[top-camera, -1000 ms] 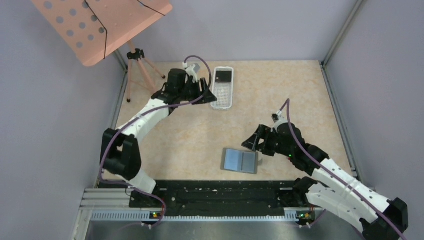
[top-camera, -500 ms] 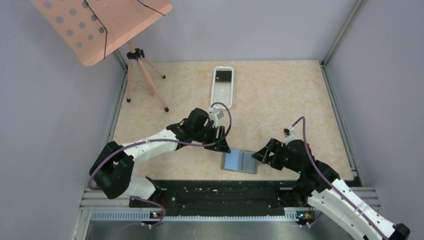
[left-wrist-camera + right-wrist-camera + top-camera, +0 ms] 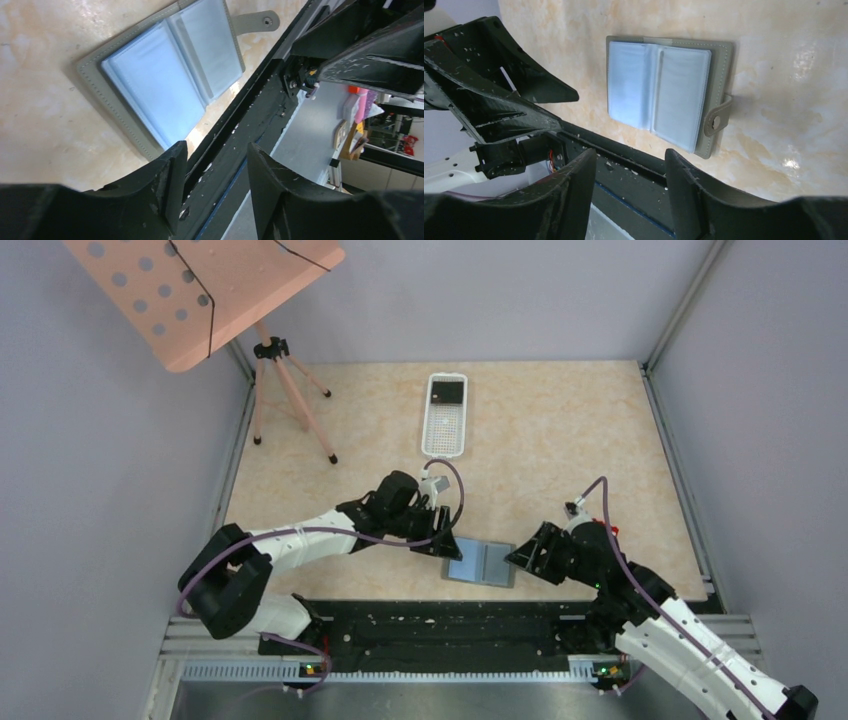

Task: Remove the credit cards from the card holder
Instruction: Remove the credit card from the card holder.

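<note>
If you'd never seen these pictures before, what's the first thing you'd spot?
The open grey card holder lies flat near the front edge of the table. The left gripper is at its left side and the right gripper at its right, both open and empty. Next comes the big pink board full of holes, on a tripod in the far left corner.

On the beige marbled table (image 3: 560,430), a white perforated basket (image 3: 445,430) lies toward twelve o'clock with a dark square item (image 3: 447,393) in its far end, while at ten o'clock a small tripod (image 3: 285,390) stands under a tilted pink board (image 3: 200,290) punched with round holes.
</note>
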Tool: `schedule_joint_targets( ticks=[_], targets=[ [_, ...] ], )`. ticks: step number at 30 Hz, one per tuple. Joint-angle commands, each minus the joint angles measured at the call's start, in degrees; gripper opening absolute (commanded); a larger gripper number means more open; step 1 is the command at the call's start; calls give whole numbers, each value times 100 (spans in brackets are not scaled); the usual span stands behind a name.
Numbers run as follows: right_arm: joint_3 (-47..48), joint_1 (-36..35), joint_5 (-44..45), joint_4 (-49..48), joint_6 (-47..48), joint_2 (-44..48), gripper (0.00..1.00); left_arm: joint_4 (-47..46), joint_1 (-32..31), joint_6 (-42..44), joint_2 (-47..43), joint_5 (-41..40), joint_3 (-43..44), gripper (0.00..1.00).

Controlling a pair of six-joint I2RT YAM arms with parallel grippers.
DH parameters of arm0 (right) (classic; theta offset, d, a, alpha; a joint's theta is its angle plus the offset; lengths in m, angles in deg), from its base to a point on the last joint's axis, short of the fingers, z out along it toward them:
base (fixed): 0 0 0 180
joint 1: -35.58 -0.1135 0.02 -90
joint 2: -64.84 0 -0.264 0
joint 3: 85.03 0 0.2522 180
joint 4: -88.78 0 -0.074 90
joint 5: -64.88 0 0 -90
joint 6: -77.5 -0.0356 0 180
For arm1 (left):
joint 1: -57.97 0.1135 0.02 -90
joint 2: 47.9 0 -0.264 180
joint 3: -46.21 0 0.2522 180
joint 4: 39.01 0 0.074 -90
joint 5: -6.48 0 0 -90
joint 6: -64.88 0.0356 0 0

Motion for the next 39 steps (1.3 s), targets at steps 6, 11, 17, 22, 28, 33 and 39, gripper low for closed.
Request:
schedule_joint_targets(
  ticks=[6,11,17,22,28,33,39],
  targets=[
    [-331,21,-98,-1166,-318,-337,43,-1037,-129,-197,213,290,-109,46],
    [-427,25,-20,-1529,-195,-893,43,-1357,-138,-303,640,330,-233,43],
    [-552,25,406,-1315,15,-1225,44,-1473,-155,-232,963,101,-469,39],
    [-786,21,481,-1352,-39,-1028,42,-1583,-156,-271,1082,113,-620,36],
    [-1015,25,393,-1650,-106,-925,39,-1693,-171,-346,1164,103,-633,33],
    [-1163,25,272,-1999,-122,-983,37,-1782,-235,-413,1236,96,-662,32],
    [-1215,25,194,-2292,-124,-1194,36,-1809,-271,-441,1249,99,-664,32]
  ],
)
